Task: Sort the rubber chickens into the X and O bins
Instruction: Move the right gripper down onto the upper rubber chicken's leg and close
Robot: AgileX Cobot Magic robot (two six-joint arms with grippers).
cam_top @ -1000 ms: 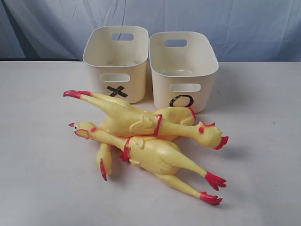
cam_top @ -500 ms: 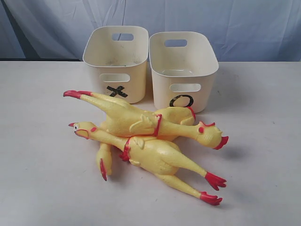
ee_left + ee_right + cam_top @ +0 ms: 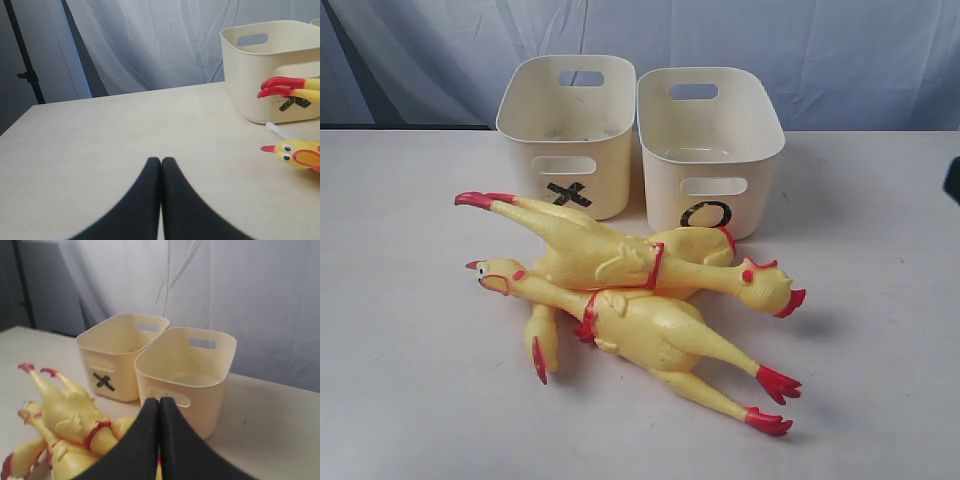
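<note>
The rubber chickens lie in a pile in the middle of the table. One whole chicken [image 3: 620,260] has its head to the right. Another whole chicken [image 3: 650,335] has its head to the left. A headless body [image 3: 695,243] lies behind them and a head-and-neck piece [image 3: 542,342] sticks out at the front left. Behind the pile stand the X bin [image 3: 568,120] and the O bin [image 3: 712,140], side by side. My left gripper [image 3: 161,161] is shut and empty over bare table, left of the pile. My right gripper [image 3: 159,401] is shut and empty, high over the table, well to the right of the O bin [image 3: 186,371].
A grey-blue curtain [image 3: 820,50] hangs behind the table. A dark part of the right arm [image 3: 953,180] shows at the right edge of the exterior view. A black stand [image 3: 25,75] rises beyond the table's left side.
A dark part of the right arm has come into the exterior view at its right edge. The chickens and bins have not moved.
</note>
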